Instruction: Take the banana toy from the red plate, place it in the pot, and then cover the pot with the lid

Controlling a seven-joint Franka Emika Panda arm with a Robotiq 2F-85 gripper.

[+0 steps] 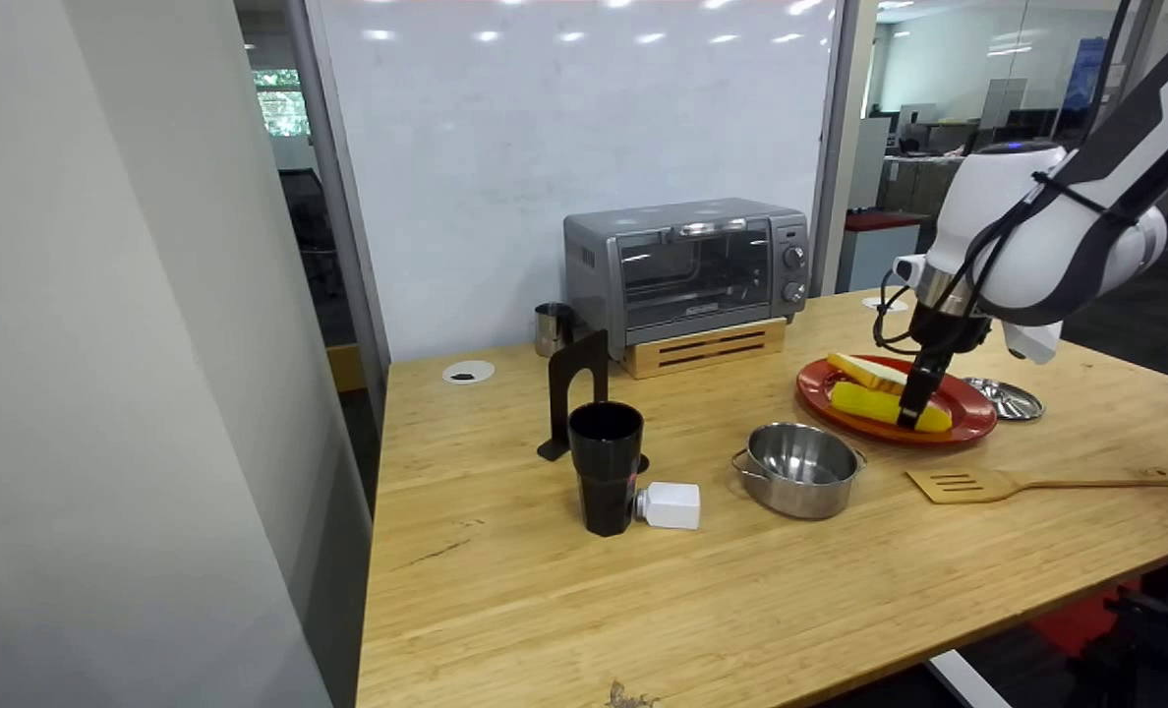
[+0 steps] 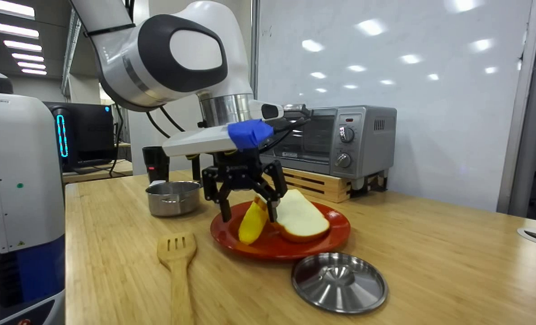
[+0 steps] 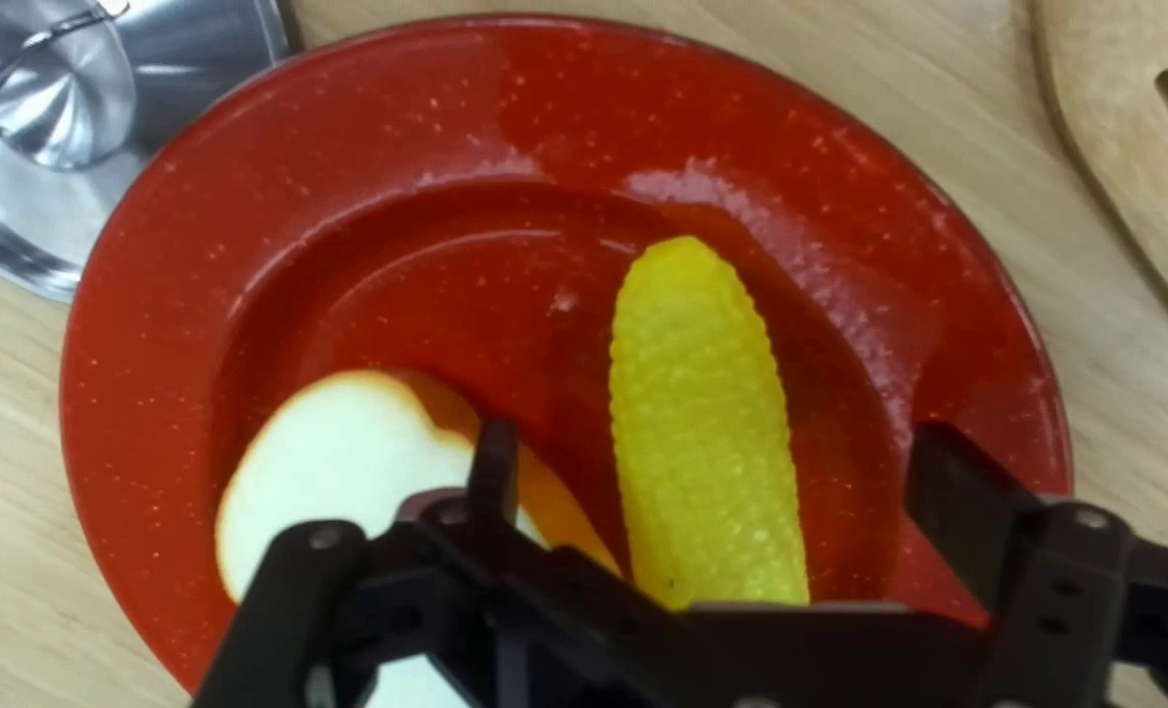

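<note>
The yellow toy (image 3: pixel 702 423) is borne by the red plate (image 3: pixel 564 108) and straddled by the gripper (image 2: pixel 249 216), jaws spread wide. Bread (image 2: pixel 302 216) is set close beside, partly hidden by the gripper in the wrist view. The lid (image 2: pixel 340 289), spatula (image 2: pixel 180 271) and pot (image 1: pixel 802 492) are seen nearby.

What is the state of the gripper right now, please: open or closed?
Gripper: open, holding nothing; the wrist view shows the yellow corn cob between its jaws, with a gap on each side.

wrist view | cropped: lid (image 3: pixel 102 128), spatula (image 3: pixel 1125 138) | partly hidden: yellow toy (image 3: pixel 704 423)
</note>
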